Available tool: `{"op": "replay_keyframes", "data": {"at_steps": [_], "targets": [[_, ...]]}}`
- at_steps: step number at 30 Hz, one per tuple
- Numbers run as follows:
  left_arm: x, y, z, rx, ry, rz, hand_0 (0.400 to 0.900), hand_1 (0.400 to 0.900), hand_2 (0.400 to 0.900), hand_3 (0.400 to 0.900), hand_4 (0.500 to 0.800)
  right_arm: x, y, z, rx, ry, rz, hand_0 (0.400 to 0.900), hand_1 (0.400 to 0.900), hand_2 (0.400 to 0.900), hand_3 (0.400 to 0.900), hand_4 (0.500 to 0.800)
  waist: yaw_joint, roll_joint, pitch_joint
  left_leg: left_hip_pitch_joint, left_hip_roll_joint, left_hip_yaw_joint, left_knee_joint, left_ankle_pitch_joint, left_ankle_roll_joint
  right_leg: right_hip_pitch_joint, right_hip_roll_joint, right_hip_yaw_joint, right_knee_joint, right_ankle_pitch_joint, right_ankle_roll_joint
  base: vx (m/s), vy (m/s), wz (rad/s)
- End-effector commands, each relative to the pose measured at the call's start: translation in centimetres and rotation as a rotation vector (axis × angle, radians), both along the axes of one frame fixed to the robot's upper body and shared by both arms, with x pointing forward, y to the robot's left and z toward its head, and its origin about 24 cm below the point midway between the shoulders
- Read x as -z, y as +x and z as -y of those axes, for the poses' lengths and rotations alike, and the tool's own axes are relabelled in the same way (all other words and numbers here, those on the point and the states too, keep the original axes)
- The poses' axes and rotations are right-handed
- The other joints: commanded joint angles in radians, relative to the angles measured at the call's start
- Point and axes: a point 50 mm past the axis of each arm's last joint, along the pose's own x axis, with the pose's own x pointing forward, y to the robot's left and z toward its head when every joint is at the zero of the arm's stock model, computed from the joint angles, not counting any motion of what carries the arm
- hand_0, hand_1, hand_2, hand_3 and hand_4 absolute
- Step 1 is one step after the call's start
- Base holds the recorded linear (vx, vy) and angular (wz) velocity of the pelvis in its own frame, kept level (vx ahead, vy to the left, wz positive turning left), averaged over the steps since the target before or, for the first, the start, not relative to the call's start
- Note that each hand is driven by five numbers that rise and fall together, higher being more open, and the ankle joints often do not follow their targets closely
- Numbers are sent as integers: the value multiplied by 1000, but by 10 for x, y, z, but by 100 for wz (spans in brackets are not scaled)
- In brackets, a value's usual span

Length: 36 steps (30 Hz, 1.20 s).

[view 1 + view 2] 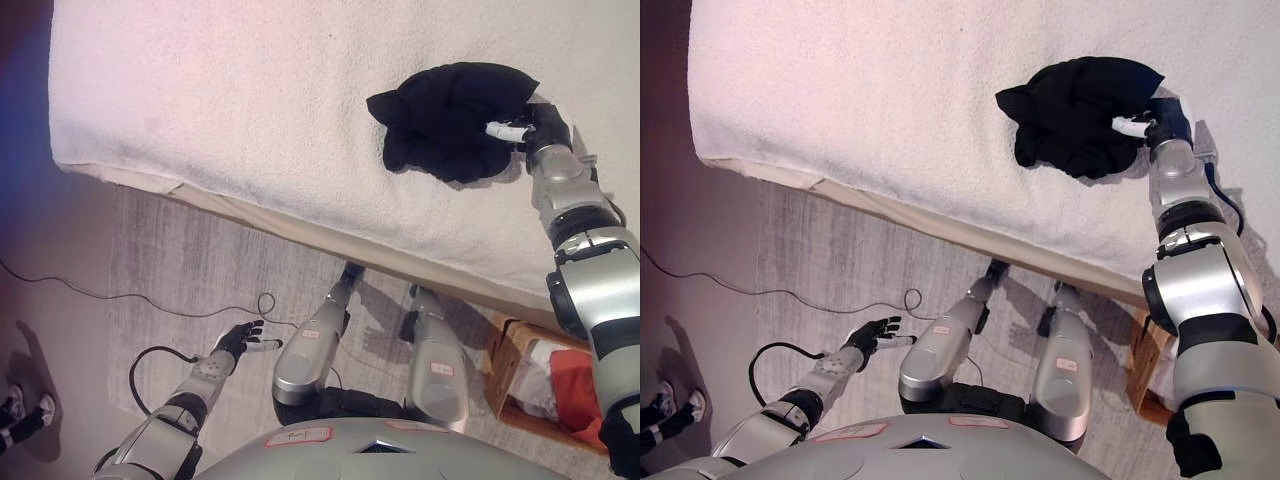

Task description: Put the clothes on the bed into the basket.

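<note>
A crumpled black garment (450, 120) lies on the white bed (250, 90) toward its right side. My right hand (530, 128) reaches onto the bed and rests at the garment's right edge, its fingers curled into the black cloth with a white tip showing. My left hand (243, 341) hangs low over the floor on the left, fingers relaxed and holding nothing. A wooden basket (510, 375) stands on the floor at the lower right, partly behind my right arm, with red and white clothes (572, 385) inside.
The bed's front edge (300, 225) runs diagonally from upper left to lower right. Grey carpet (180, 260) lies below it. A person's shoes (22, 410) show at the lower left edge.
</note>
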Motion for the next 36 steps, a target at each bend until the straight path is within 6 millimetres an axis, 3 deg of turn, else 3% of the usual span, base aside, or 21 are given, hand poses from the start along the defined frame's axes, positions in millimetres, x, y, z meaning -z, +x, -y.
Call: {"op": "replay_keyframes", "data": {"at_steps": [1,5,9,16,19,23,36], "targets": [[6,-29,-33,-22,129,-134,900,900,900,900,800,-14,17,-35,-134,19,58,400,400,400,400,500,13,-58,-74,-39,-57,121,48,-57,51,-13,-60,100,147,-153,39,3,19,-12],[6,-29,-34,-27,140,-146,900,900,900,900,800,-5,12,-31,-128,13,26,400,400,400,400,500,-8,-92,-97,-23,-54,133,62,-75,56,8,-56,111,140,-150,39,6,16,-16],[7,-36,-42,-50,155,-188,900,900,900,900,800,9,1,-12,-130,-78,-60,400,400,400,400,500,-46,-164,-147,30,-40,173,67,-109,68,52,-40,151,109,-133,44,46,24,-43],[8,-55,-57,-96,184,-254,900,900,900,900,800,9,-10,11,-165,-280,-163,400,400,400,400,500,-88,-256,-231,126,-7,252,32,-138,75,106,-5,216,67,-115,53,50,0,-61],[9,-69,-62,-114,190,-295,900,900,900,900,800,-4,-11,22,-164,-367,-189,400,400,400,400,500,-109,-289,-279,183,12,313,22,-161,80,132,13,264,49,-103,63,72,14,-84],[9,-82,-69,-150,190,-322,900,900,900,900,800,-44,-12,46,-105,-486,-171,400,400,400,400,500,-130,-314,-339,252,35,403,12,-189,86,159,34,341,29,-84,81,67,16,-88],[12,-103,-68,-134,179,-385,900,900,900,900,800,-88,-63,126,140,-608,-240,400,400,400,400,500,-222,-302,-406,357,48,557,-7,-220,101,181,75,479,26,-53,113,-12,16,-51]]}}
